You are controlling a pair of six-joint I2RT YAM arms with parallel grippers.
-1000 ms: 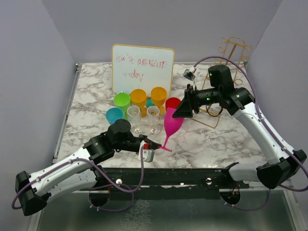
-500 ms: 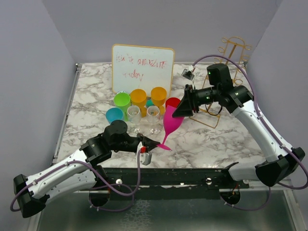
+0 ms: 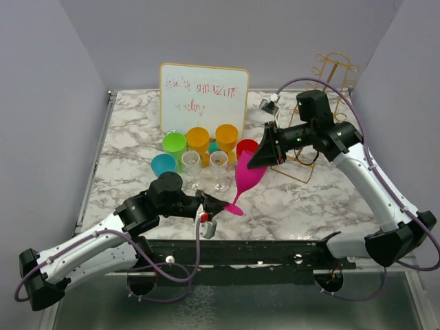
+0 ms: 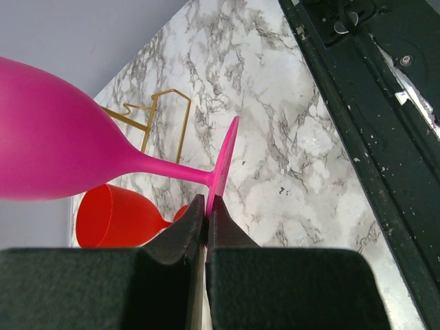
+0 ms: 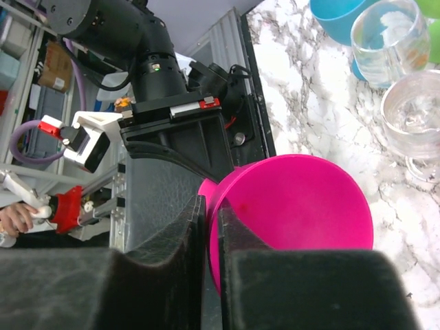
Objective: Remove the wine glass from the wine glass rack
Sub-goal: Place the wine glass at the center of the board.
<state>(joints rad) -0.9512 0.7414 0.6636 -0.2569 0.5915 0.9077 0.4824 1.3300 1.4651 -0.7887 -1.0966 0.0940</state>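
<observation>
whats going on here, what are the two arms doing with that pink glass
Both arms hold one pink wine glass, which is tilted. The left pincer is shut on the edge of its foot, and the right pincer pinches the rim of the bowl. The glass is already off the gold rack, which stands at the back right behind the right arm. The coloured cups and clear glasses in front of the whiteboard are untouched.

Pink wine glass off the gold wire rack.
I see 1 opaque glass tilted mid-table, foot low, bowl raised toward the rack, which stands upright at the far right corner.
</observation>
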